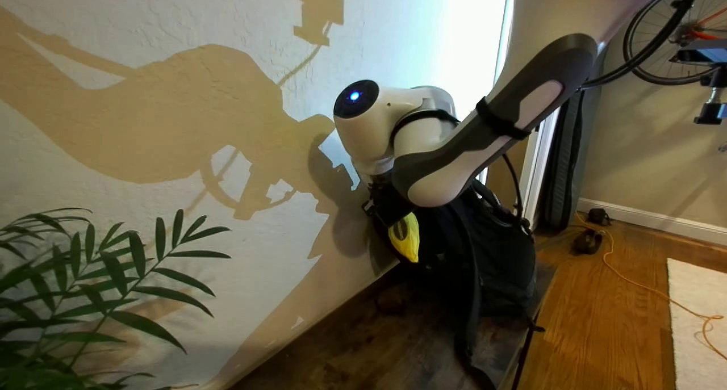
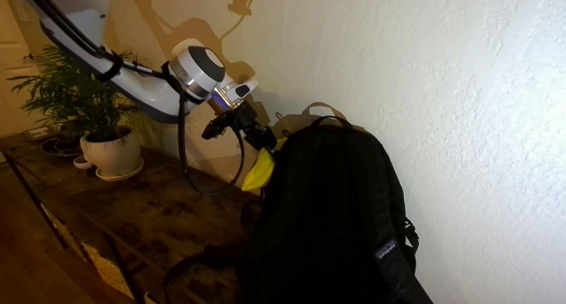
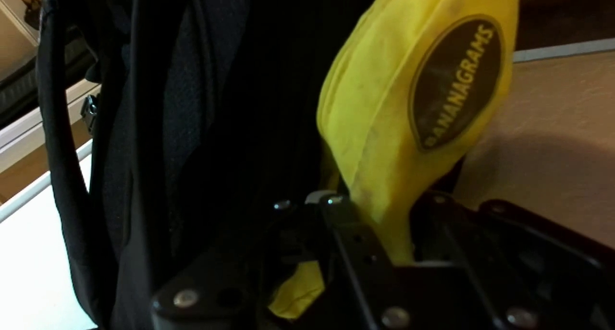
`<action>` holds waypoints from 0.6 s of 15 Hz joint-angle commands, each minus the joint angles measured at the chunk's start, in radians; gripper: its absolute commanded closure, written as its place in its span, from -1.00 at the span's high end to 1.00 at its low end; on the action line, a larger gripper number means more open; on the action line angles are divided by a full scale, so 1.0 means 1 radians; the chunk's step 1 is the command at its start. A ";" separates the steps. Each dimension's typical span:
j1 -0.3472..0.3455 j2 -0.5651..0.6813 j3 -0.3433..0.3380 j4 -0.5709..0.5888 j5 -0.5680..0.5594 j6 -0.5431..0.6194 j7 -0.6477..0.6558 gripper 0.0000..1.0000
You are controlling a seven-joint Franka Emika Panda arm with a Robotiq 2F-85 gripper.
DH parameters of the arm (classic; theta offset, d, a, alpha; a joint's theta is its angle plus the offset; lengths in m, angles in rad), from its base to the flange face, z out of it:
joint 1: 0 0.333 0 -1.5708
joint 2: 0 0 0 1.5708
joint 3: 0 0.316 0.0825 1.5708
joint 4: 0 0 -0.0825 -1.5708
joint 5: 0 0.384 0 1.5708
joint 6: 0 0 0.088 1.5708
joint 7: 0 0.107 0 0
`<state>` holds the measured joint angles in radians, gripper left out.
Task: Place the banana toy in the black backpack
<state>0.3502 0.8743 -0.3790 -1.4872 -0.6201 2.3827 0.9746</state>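
Observation:
The banana toy is bright yellow with a dark label and shows in both exterior views. My gripper is shut on it, with the fingers around its narrowed part in the wrist view. The toy's wide end points away from the fingers, and another bit of yellow shows beside the left finger. The black backpack stands upright against the wall. The toy is beside the backpack's upper side, outside it as far as I see; whether they touch I cannot tell. The backpack shows no clear opening.
The textured wall is close behind the gripper and backpack. The dark wooden table carries the backpack and a plant in a white pot. A strap hangs down the backpack. A cable loop hangs below the arm.

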 commanded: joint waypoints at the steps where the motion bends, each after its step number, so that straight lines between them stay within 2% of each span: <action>1: -0.010 0.024 -0.004 0.027 -0.023 -0.056 0.072 -0.82; 5: 0.015 0.053 -0.057 0.044 -0.086 -0.030 0.178 -0.82; 9: 0.026 0.085 -0.079 0.071 -0.237 -0.047 0.288 -0.82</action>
<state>0.3545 0.9377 -0.4197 -1.4455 -0.7486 2.3681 1.1713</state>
